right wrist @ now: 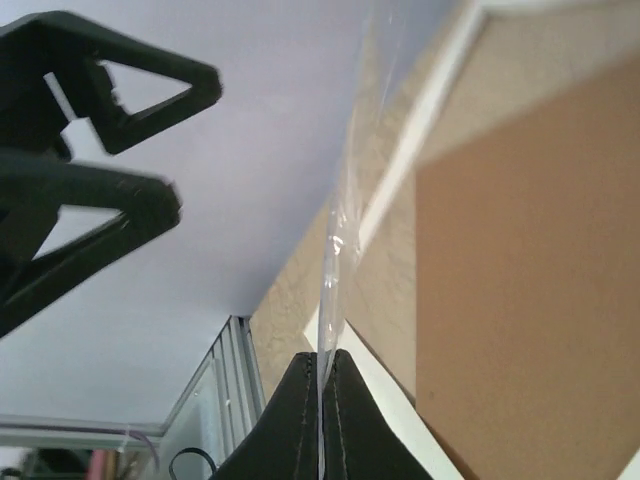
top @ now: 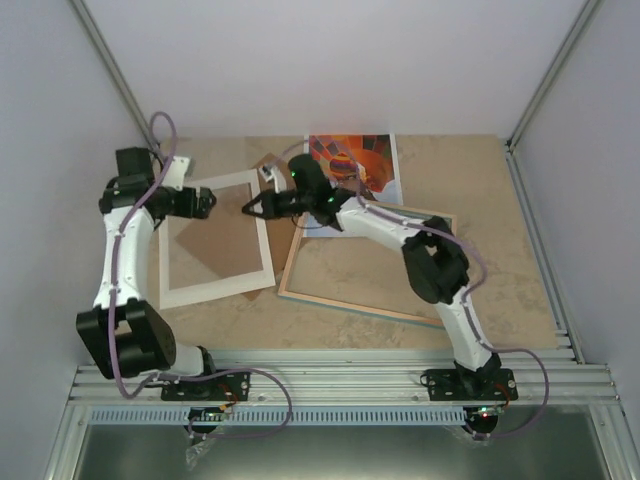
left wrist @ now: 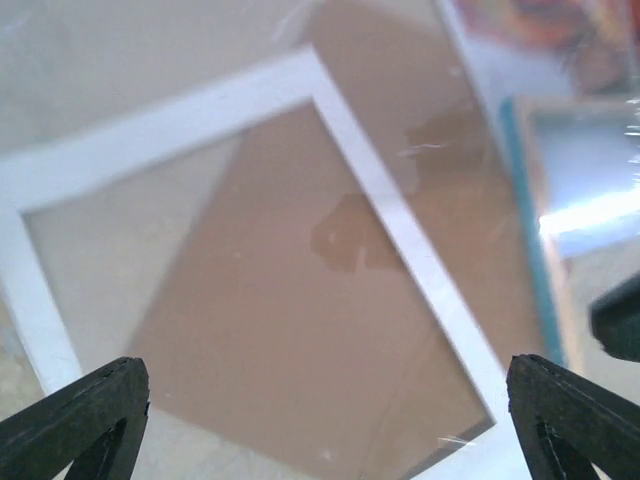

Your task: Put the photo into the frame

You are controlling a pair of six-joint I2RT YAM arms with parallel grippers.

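step: we judge prep, photo not yet in | frame [top: 345, 305] wood-face up near our bases | left gripper [left wrist: 325, 388] jaws wide apart, empty, above white mat [top: 215, 290] | right gripper [right wrist: 322, 400] pinched on clear sheet [right wrist: 335, 250] edge | photo [top: 375, 160] face up partly under frame's far left corner | next: we park the sheet, fetch photo

Beige stone-look tabletop [top: 500, 200]; plain white walls [top: 350, 60] on three sides; aluminium corner posts [top: 107, 60]; slotted aluminium rail [top: 350, 372] at near edge; soft even light.
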